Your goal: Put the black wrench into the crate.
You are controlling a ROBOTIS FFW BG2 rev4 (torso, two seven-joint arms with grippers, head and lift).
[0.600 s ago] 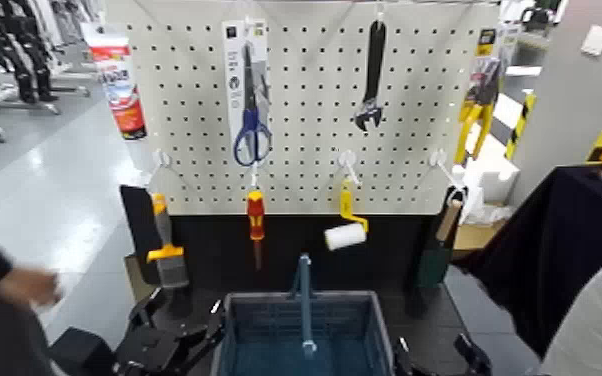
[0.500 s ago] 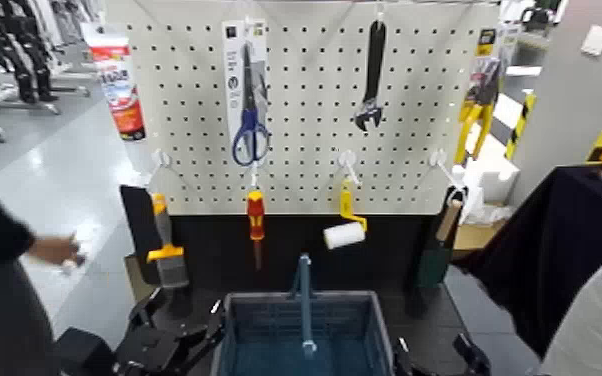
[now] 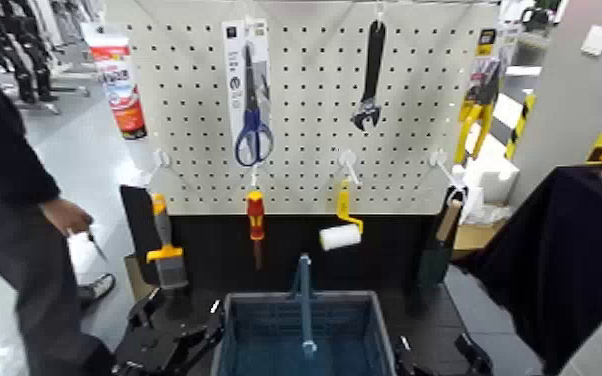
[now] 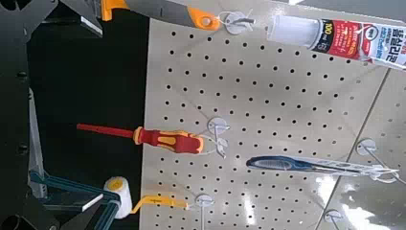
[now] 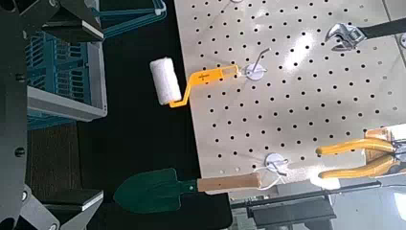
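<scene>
- Since the earlier frame, the person in dark clothes (image 3: 10, 170) at my far left is showing nearer the crate, and the yellow-handled roller with a white sleeve (image 3: 341, 236) is hanging a touch further left.
- The black adjustable wrench with a silvery open head (image 3: 370, 75) is hanging from the pale perforated board (image 3: 310, 100), above and beyond the blue-grey plastic crate (image 3: 345, 296), slightly right of its centre.
- My right gripper (image 3: 432, 344) is waiting just right of the crate, jaws spread, pinching nothing.
- My left gripper (image 3: 186, 303) is sitting just left of the crate, jaws also spread and empty; I'm judging it the spare one.
- I'm reading this as the start of the reach: the next move is calling for raising the right gripper and closing on the wrench's handle, then easing it off its hook.
- Above the crate's right side, the roller is jutting into the lift path, so I'm favouring the gap between it and the green trowel (image 3: 435, 255).
- The crate's upright blue handle (image 3: 306, 300) is splitting its opening; I'm planning to lower into the right half, clear of the rim.
</scene>
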